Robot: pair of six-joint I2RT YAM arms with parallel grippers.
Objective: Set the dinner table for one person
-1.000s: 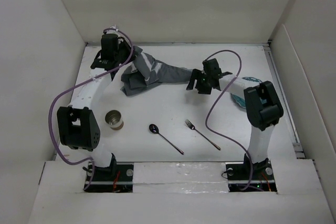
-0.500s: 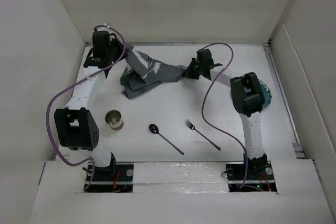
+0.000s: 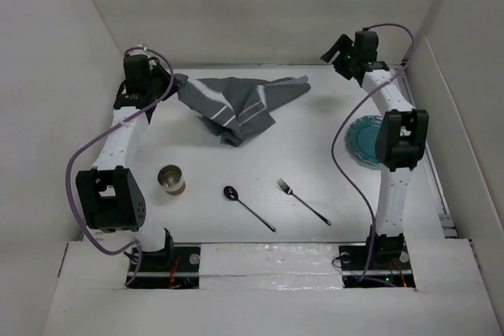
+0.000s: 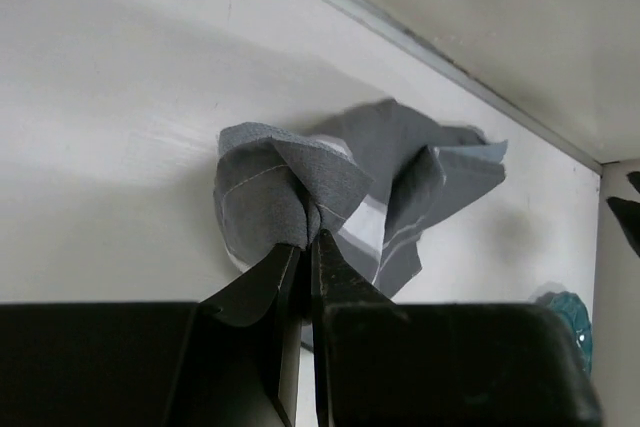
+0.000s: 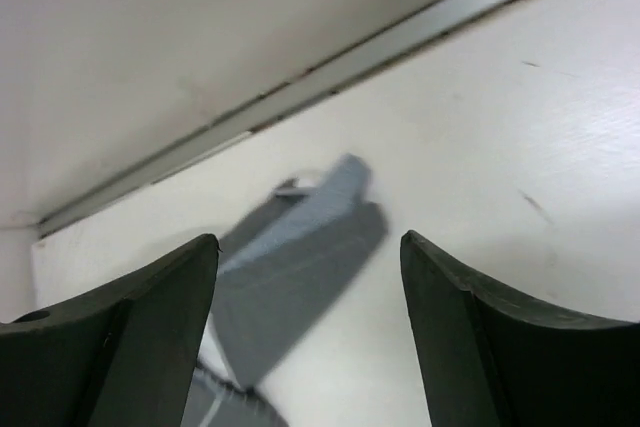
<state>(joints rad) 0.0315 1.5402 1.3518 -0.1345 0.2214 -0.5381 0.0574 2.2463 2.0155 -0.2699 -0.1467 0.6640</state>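
Plainly the white desk (image 3: 331, 127) beneath both arms was rigid, nothing to grasp; on its far side the limp grey placemat (image 3: 236, 104) probably wanted corner grips, one fold clamped in the left claw (image 4: 303, 237), right claw (image 5: 308, 247) spread empty

Dark grey placemat (image 3: 236, 104) showing white stripes, upper centre; teal plate (image 3: 362, 143) at right; matte-white dinner table (image 3: 315, 167) throughout.

Enclosure: plain white panels. Back wall (image 3: 260, 5) at 12 o'clock, left wall (image 3: 47, 76) at 9 o'clock, right wall (image 3: 465, 92) at 3 o'clock. A metal strip (image 3: 268, 64) runs along the back wall's base. Furniture: the dinner table (image 3: 236, 155), matte white. Lighting: even and diffuse, with soft shadows.
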